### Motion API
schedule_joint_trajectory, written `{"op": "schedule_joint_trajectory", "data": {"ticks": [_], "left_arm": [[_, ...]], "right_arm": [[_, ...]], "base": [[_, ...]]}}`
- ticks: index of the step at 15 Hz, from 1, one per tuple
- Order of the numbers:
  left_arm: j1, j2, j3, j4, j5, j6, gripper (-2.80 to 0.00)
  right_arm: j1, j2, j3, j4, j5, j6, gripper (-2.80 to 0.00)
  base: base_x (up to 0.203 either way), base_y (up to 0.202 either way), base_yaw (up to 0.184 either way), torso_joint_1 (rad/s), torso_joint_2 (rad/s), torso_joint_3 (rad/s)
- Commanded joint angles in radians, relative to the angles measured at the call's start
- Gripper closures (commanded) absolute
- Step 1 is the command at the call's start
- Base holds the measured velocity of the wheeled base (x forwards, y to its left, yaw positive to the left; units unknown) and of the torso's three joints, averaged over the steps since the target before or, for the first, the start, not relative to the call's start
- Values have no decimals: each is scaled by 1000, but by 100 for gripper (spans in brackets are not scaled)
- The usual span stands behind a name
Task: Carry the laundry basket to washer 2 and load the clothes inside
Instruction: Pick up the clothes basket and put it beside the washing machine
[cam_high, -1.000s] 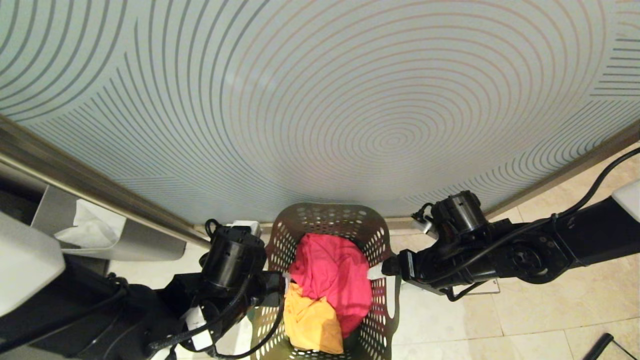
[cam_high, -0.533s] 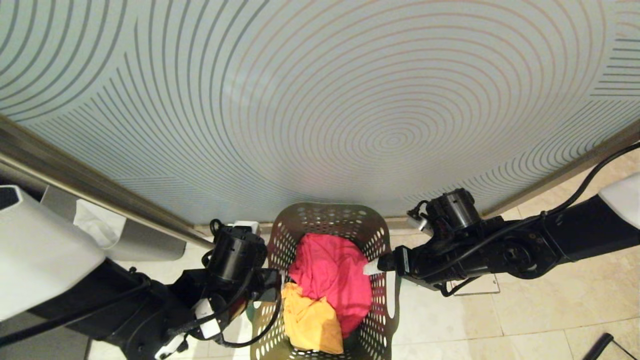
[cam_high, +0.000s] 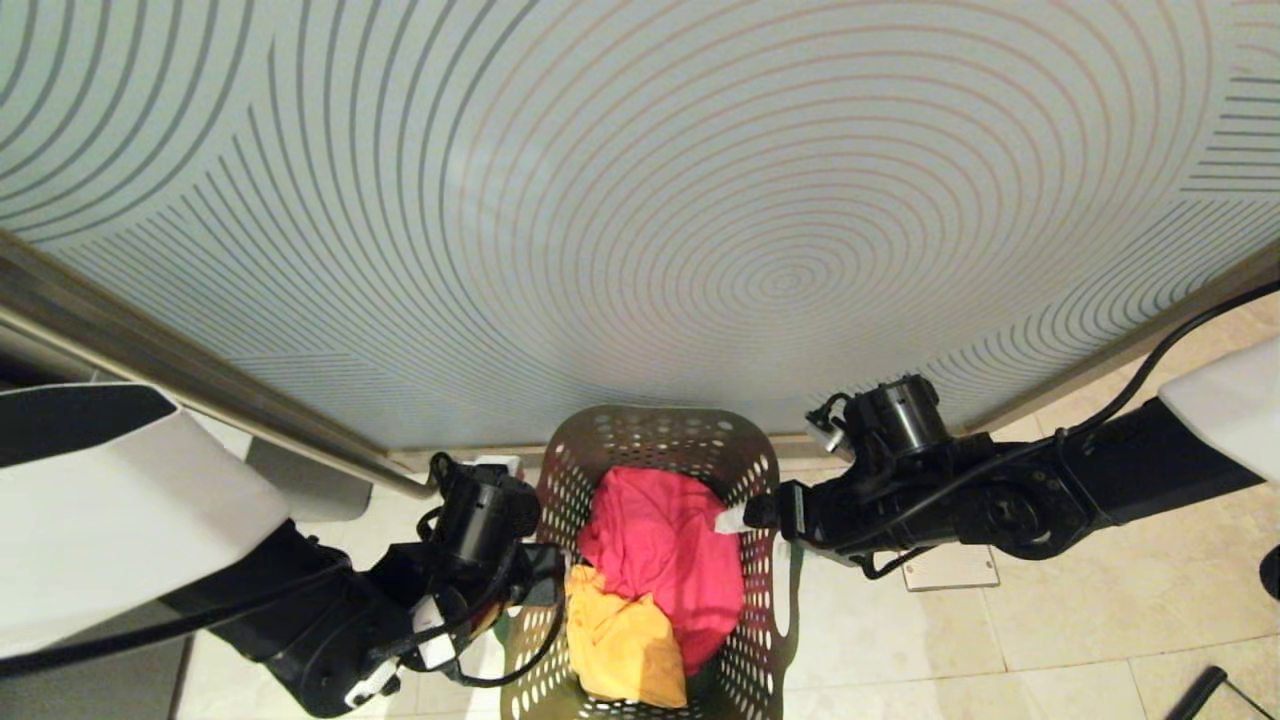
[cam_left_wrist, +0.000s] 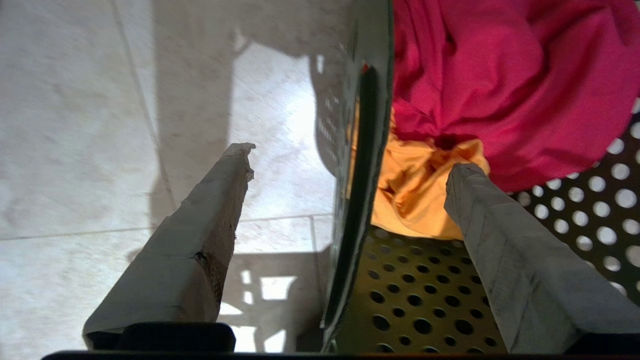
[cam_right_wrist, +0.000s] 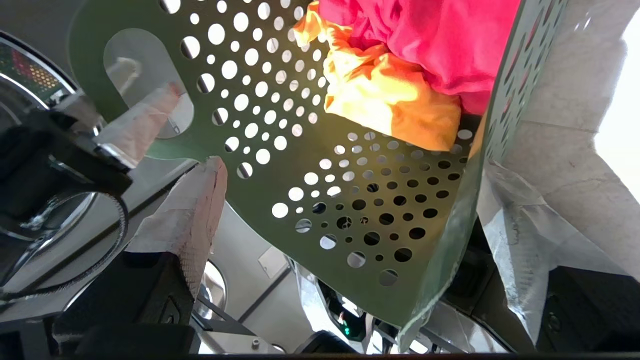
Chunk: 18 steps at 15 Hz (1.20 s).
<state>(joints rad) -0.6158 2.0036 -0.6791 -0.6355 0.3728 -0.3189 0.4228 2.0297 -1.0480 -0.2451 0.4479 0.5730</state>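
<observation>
laundry basket (cam_high: 660, 440) upright, mouth up; left gripper (cam_left_wrist: 350, 165) and right gripper (cam_right_wrist: 345, 165) straddle its side walls, fingers wide.

I count one laundry basket (cam_high: 655, 440), green with round holes. Inside it are two clothes: one pink garment (cam_high: 660, 550) and one yellow-orange garment (cam_high: 620, 645). Two robot arms are there, so two grippers: the left gripper (cam_left_wrist: 350, 165) and the right gripper (cam_right_wrist: 350, 170). Behind stands one glass wall (cam_high: 640, 200) with curved lines.
</observation>
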Motion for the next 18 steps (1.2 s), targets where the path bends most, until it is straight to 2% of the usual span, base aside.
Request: {"op": "schedule_joint_trajectory", "data": {"ticks": [1, 4, 6, 18], "left_arm": [[6, 17, -8, 3, -35, -33, -280], [17, 45, -11, 19, -87, -108, -280], [16, 53, -13, 17, -138, -126, -280], [16, 124, -62, 5, -134, -129, -280]], "right_arm": [[2, 6, 9, -28, 12, 2, -280], [4, 29, 25, -97, 31, 3, -280], [5, 50, 26, -129, 31, 4, -280], [17, 127, 14, -214, 31, 4, -280]], "base": [[0, 0, 0, 0, 0, 0], [0, 0, 0, 0, 0, 0], [0, 0, 0, 0, 0, 0], [0, 0, 0, 0, 0, 0]]}}
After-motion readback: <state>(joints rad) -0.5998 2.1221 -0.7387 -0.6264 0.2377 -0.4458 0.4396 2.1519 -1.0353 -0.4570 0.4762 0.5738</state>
